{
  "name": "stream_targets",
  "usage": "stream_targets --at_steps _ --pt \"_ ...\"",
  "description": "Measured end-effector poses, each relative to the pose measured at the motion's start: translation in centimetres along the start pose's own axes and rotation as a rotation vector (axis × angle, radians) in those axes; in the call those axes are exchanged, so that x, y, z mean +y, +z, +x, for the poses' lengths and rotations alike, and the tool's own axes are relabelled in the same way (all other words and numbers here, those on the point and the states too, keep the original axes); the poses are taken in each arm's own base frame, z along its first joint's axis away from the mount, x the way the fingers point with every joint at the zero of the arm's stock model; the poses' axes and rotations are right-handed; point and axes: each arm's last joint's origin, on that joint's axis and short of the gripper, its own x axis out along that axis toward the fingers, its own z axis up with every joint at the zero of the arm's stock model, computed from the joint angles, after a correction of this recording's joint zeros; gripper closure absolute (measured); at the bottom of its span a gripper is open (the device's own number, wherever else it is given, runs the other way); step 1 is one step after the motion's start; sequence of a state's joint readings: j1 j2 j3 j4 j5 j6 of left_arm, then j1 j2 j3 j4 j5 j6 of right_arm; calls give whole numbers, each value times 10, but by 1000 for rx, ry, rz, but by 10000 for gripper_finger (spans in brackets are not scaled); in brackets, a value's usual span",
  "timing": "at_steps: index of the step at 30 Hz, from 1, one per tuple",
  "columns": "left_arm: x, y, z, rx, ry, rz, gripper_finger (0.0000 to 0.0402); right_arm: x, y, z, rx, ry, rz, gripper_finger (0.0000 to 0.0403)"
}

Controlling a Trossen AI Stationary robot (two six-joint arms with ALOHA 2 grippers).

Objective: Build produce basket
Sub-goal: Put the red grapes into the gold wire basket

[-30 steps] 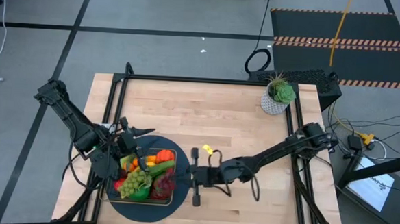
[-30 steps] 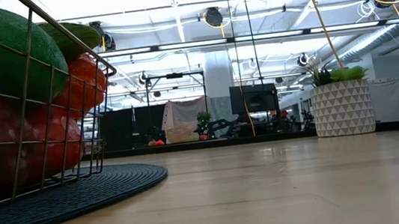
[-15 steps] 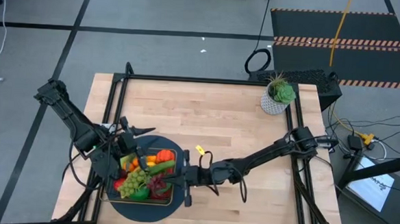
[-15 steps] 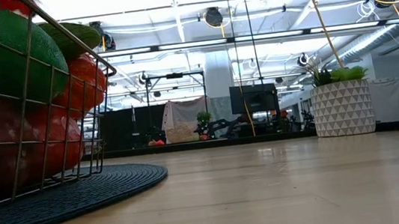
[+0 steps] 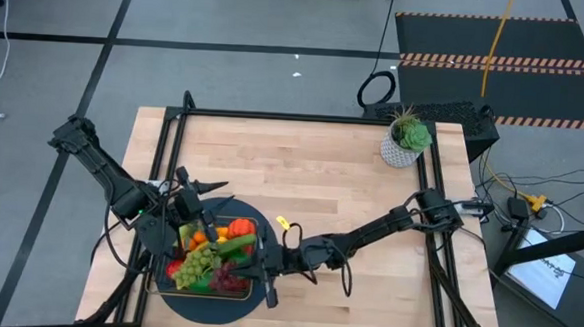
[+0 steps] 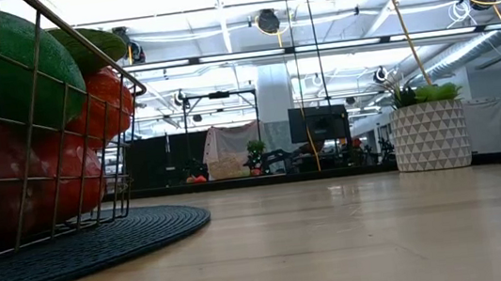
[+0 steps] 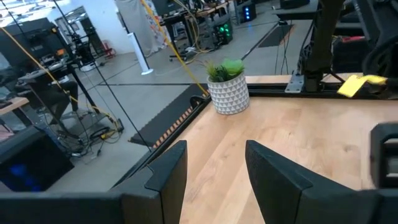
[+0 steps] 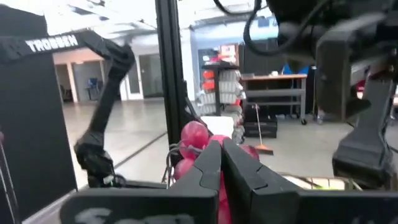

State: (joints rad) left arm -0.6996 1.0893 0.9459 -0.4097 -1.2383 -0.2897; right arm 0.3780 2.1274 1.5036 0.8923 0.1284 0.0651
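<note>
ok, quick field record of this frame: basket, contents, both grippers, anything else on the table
basket: dark wire-mesh basket, on a round dark mat, near-left part of the wooden table
contents: piled produce: green grapes, purple grapes, an orange, a cucumber
left gripper: at the basket's far-left corner, fingers apart, nothing between them
right gripper: shut on the purple grapes, at the basket's right edge
other: potted plant, far-right corner

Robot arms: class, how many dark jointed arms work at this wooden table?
2. The left arm reaches to the dark wire-mesh basket from the table's left; the right arm stretches to it from the right.
</note>
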Motion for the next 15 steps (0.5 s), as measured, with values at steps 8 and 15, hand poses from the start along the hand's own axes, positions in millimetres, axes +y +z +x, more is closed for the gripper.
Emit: stream_targets --at_steps 8,15 --pt "0 0 0 4 -16 -1 236 -26 -15 1 152 -68 -5 398" --pt "-1 0 0 5 -17 -2 236 -51 -20 1 226 -123 -37 389"
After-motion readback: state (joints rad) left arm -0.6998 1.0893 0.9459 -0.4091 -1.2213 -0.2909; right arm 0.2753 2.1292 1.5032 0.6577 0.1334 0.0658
